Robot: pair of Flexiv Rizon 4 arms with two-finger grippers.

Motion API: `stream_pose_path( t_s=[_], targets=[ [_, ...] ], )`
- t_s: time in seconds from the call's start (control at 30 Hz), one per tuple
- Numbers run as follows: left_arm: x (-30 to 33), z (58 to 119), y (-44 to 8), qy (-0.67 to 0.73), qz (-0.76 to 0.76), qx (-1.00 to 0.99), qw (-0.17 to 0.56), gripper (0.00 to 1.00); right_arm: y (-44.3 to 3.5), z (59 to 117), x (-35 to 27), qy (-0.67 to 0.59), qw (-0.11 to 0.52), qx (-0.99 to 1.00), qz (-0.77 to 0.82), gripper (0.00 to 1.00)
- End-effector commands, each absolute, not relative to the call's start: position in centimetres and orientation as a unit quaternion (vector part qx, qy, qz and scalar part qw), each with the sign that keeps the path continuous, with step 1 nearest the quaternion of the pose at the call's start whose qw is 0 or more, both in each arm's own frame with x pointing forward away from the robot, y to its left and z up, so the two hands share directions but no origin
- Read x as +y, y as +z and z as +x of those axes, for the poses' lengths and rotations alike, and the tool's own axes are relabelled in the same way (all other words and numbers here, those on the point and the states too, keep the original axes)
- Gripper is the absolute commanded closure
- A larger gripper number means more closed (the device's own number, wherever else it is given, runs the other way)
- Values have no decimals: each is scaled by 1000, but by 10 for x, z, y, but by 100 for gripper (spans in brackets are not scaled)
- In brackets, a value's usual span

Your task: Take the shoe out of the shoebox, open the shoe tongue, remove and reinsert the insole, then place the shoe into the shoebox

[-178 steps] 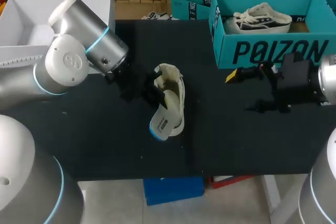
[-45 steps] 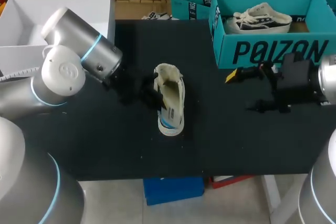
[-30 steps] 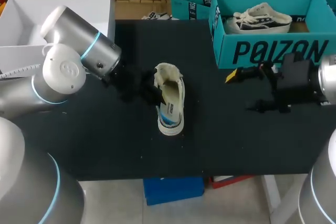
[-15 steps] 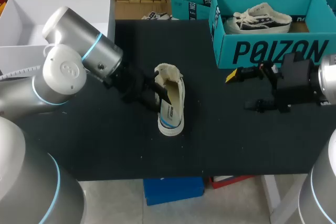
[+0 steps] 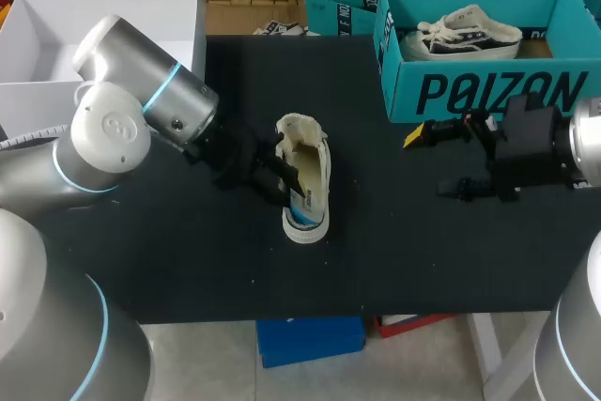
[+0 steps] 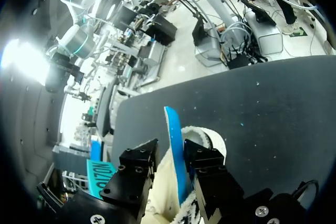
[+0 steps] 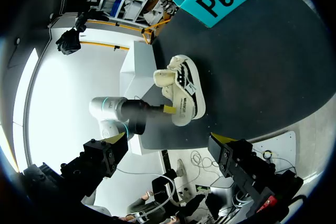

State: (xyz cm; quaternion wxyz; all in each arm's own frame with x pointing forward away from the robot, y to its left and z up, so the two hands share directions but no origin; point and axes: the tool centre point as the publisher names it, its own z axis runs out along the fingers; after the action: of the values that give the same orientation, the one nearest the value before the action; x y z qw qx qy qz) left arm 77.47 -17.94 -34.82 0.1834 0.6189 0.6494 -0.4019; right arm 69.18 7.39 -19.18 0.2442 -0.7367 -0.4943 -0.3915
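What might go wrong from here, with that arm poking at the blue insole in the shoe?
The blue insole stands on edge, sticking up out of the cream-coloured shoe. Pressed by the left pincer, it might buckle or fold rather than lie flat inside.

The shoe sits loose on the black table, and the right pincer hangs well off to the side. Nothing steadies the shoe, so it may skid or tip.

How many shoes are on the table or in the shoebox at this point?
2: one shoe lies mid-table, a second shoe sits inside the teal shoebox at the far right. The box walls may hide more.
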Motion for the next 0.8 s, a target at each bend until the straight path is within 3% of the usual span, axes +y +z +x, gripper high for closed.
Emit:
stream_pose_path(
  t_s=[0.03, 0.13, 0.23, 0.8],
  targets=[
    [-176, 770, -347, -403, 620, 648, 184, 71, -192, 692, 74, -391, 243, -494, -737, 0],
    [-177, 769, -348, -406, 620, 646, 181, 78, -192, 692, 74, -391, 243, -494, -737, 0],
    [-178, 767, -348, -410, 622, 642, 180, 100, -192, 692, 74, -391, 243, -494, -737, 0],
    [-180, 773, -349, -408, 624, 639, 188, 100, -192, 692, 74, -391, 243, -494, -737, 0]
  ],
)
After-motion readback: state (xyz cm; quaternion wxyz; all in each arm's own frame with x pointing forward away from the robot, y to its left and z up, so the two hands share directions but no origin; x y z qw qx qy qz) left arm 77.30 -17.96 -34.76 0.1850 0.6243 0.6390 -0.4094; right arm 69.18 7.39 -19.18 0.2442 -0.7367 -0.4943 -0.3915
